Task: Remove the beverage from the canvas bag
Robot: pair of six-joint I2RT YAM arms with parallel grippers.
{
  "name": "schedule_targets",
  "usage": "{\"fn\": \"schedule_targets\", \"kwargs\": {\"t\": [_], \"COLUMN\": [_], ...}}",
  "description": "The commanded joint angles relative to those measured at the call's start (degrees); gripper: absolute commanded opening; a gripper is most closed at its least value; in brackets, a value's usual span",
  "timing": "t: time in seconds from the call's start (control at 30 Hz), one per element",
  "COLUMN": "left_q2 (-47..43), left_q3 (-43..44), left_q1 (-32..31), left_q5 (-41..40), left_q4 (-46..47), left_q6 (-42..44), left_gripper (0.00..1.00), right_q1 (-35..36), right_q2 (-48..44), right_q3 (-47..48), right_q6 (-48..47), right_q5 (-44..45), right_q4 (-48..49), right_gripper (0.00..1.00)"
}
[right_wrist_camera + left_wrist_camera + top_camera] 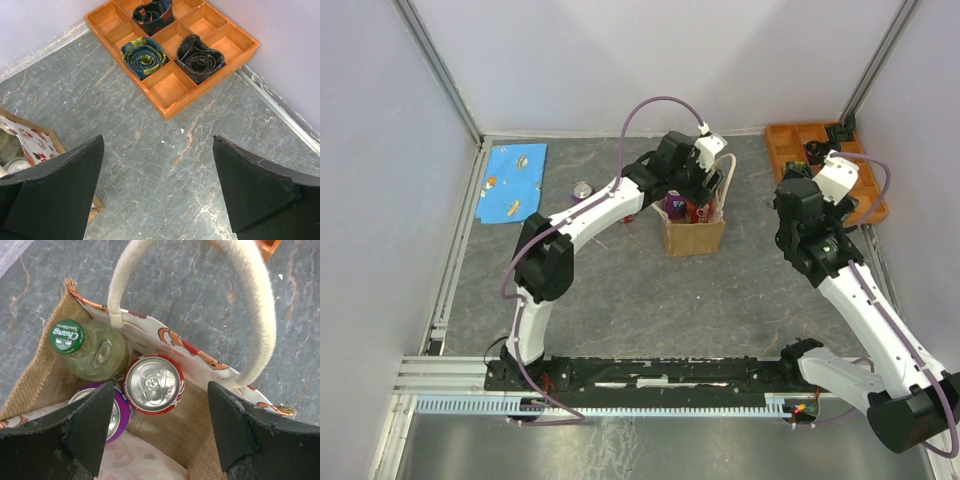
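Partly hidden purple can [120, 418], canvas bag [41, 374] cropped

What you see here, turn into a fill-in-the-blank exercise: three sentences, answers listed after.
1. The bottle in the canvas bag has a ____ cap.
2. Next to the red can stands a can coloured ____.
3. The left pincer above the bag is ____ (open or shut).

Missing words: green; purple; open.
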Motion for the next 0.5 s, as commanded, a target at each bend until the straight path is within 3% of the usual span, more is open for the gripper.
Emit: {"fn": "schedule_targets", "kwargs": {"t": [0.0,0.47], "left_q2": [1.6,5.6], "left_q3": [2.3,2.1], "left_q1": [-0.4,-1.3], "left_q5": [-4.5,-9.3], "left_q4": [-2.0,-2.3], "left_q6": [2.6,3.1], "left_gripper": [0.82,0.82], "right_q1": [-0.2,-0.2], "right_q2": [-2.3,-3.5], "right_q3": [2.7,1.9], "right_q6": [-1.4,-1.8], "right_q5": [2.7,2.5], "right_q4": [0.4,0.1], "right_gripper": [0.98,0.99]}}
